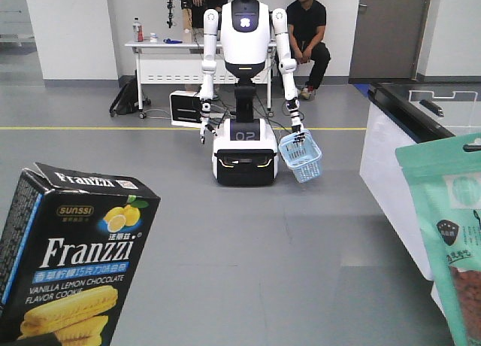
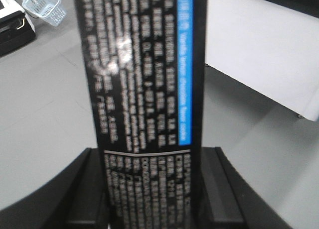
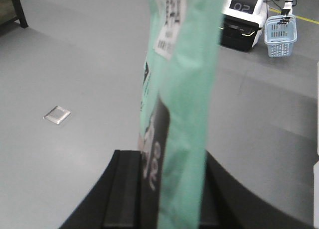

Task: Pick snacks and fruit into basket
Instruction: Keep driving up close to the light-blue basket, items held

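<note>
Glossy oblong box (image 2: 144,89) clamped by left tool (image 2: 155,162), smooth mint pouch (image 3: 187,79) by right tool (image 3: 164,164).

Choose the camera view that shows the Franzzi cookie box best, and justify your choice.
The exterior front-facing view: the Franzzi cookie box shows its printed front, brand name and biscuit picture. The left wrist view shows only a blurred text panel, gripped in the left tool. The right wrist view misses it.
</note>
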